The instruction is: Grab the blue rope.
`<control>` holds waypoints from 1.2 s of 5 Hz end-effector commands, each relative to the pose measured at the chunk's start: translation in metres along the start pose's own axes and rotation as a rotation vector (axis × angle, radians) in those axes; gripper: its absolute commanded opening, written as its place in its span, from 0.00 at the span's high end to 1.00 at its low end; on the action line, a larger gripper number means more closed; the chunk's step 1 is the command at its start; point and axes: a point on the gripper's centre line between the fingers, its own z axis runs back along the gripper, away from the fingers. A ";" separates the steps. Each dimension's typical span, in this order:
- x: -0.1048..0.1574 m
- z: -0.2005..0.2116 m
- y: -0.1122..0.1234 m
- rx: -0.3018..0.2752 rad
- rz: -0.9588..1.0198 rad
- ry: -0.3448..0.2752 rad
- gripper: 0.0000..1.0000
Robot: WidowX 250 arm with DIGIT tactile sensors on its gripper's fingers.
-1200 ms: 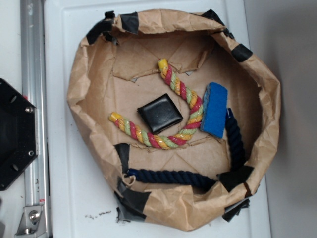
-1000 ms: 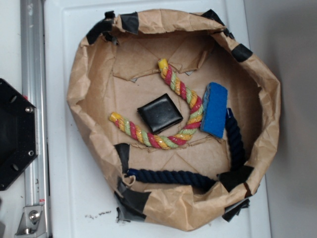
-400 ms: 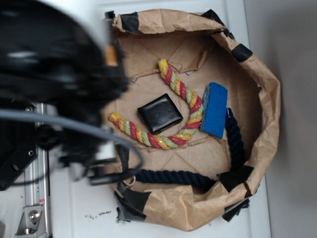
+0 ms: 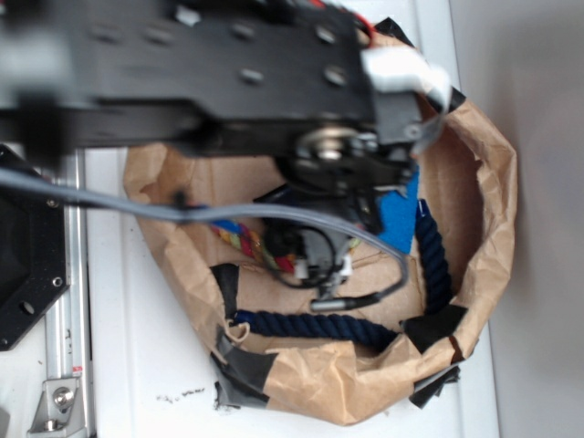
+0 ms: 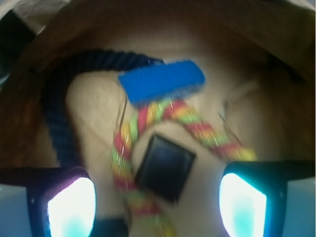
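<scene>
The blue rope (image 4: 310,325) lies along the near inside wall of the brown paper bag (image 4: 488,173), then bends up the right side. In the wrist view the blue rope (image 5: 55,116) curves along the left and top, apart from both fingers. My gripper (image 5: 157,207) is open and holds nothing. It hangs above the bag's floor, over a black square pad (image 5: 165,168) and a red-yellow-green rope (image 5: 123,148). From outside, my arm (image 4: 228,73) covers the bag's upper half, and the gripper (image 4: 318,242) sits under it, blurred.
A bright blue sponge (image 5: 160,81) lies beyond the multicoloured rope, beside the blue rope's end; it also peeks out from under the arm (image 4: 400,219). The bag's crumpled walls, patched with black tape (image 4: 436,327), ring everything. A black base plate (image 4: 27,255) stands at the left.
My arm has swung in from the left and now reaches across the bag's upper half, with the gripper over the middle. The ropes, sponge and pad have not moved.
</scene>
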 end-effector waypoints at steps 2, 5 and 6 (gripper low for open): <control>0.008 -0.031 -0.079 0.006 -0.480 -0.162 0.00; 0.003 -0.092 -0.089 -0.041 -0.384 0.030 0.00; 0.003 -0.090 -0.083 0.048 -0.331 0.036 1.00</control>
